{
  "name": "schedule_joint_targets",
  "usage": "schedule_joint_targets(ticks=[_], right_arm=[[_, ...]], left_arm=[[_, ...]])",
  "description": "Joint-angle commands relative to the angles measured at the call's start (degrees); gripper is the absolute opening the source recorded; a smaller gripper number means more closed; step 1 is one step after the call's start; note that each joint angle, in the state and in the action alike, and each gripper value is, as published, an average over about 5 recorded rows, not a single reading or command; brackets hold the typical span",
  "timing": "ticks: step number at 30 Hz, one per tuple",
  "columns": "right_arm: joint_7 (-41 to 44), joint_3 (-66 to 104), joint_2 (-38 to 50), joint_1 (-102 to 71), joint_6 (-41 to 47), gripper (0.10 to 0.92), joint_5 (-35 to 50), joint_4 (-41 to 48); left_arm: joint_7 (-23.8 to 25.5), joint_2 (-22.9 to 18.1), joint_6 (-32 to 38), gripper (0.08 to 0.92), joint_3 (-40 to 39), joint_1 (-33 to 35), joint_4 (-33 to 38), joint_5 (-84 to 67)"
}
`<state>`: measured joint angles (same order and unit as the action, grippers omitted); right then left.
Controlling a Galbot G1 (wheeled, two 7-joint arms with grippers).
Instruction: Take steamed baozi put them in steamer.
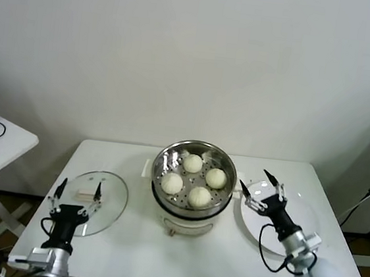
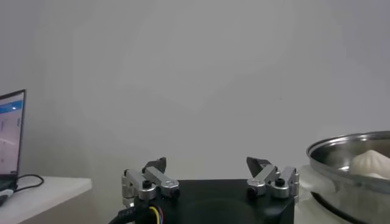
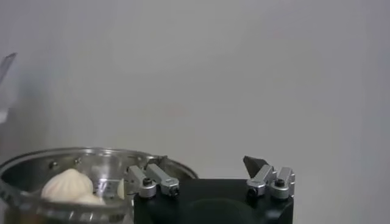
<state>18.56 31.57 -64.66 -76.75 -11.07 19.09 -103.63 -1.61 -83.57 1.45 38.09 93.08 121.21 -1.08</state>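
All 4 soft, light baozi [image 1: 194, 176] sit in the steamer [image 1: 225, 161] beside the right gripper [image 1: 262, 186], jaws apart, empty; grip their sides gently.

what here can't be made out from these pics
- Steamer base: head view shows only its front; the basket covers the rest, and its front marking is too small to read.
- Baozi: each wrist view shows only one or two, the rim hides the others.
- Laptop: cut off by the left wrist picture's edge, screen text too small.
- Glass lid: the left gripper covers part of its near edge.
- Plate: partly behind the right gripper.
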Motion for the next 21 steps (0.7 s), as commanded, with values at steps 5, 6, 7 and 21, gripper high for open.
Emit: schedule_joint_targets(ticks=[5,6,7,21], right_arm=[[-2.74,6.25,-16.2,-18.93,-9.28,0.823,-3.68,-2.06],[-2.79,6.05,-16.4,-19.28,-9.5,0.823,-3.8,-2.14],[-2.85,5.87,-16.58,-19.53,-9.69,0.823,-3.9,-2.2],[-3.52,5.42,-17.22,-19.35,-9.58,0.823,-4.49,-2.43]], left_arm=[[1.97,-0.04,1.34,0.823,2.52,0.91,-0.93,-1.81],[2.11,0.04,1.6,0.823,2.43,1.31,-0.99,-1.79],[2.21,0.08,1.87,0.823,2.33,1.69,-1.05,-1.77],[4.05,-0.72,3.51,0.823,3.75,-0.22,-2.56,-4.8]])
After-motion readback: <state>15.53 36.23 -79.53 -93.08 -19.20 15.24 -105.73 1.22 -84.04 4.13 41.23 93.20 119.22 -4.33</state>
